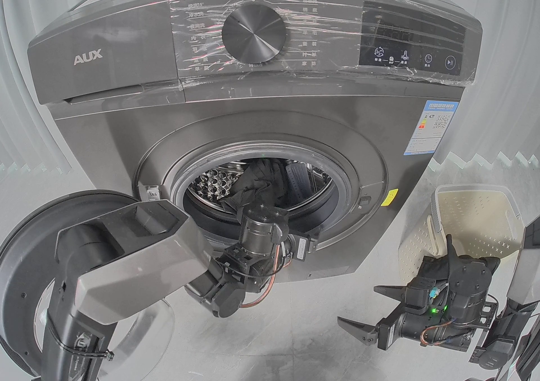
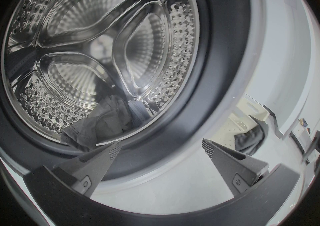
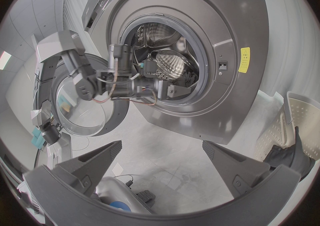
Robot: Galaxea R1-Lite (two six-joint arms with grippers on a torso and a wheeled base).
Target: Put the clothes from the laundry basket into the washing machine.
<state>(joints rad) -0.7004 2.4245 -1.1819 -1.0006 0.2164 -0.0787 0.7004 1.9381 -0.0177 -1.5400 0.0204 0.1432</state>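
Note:
The grey washing machine (image 1: 315, 118) stands with its round door (image 1: 34, 286) swung open to the left. A dark garment (image 2: 103, 120) lies at the bottom of the steel drum (image 2: 100, 36), just past the rubber seal; from the head view this dark garment (image 1: 259, 177) sits in the opening. My left gripper (image 2: 161, 148) is open at the drum mouth with nothing between its fingers. The cream laundry basket (image 1: 478, 219) stands on the floor to the right, another dark garment (image 3: 290, 156) draped over its rim. My right gripper (image 1: 365, 309) hangs open and empty beside the basket.
The open door (image 3: 83, 103) fills the space left of the drum opening, close to my left arm (image 3: 133, 83). Light tiled floor (image 1: 315, 331) lies open in front of the machine, between both arms. A white curtain (image 1: 506, 89) hangs behind.

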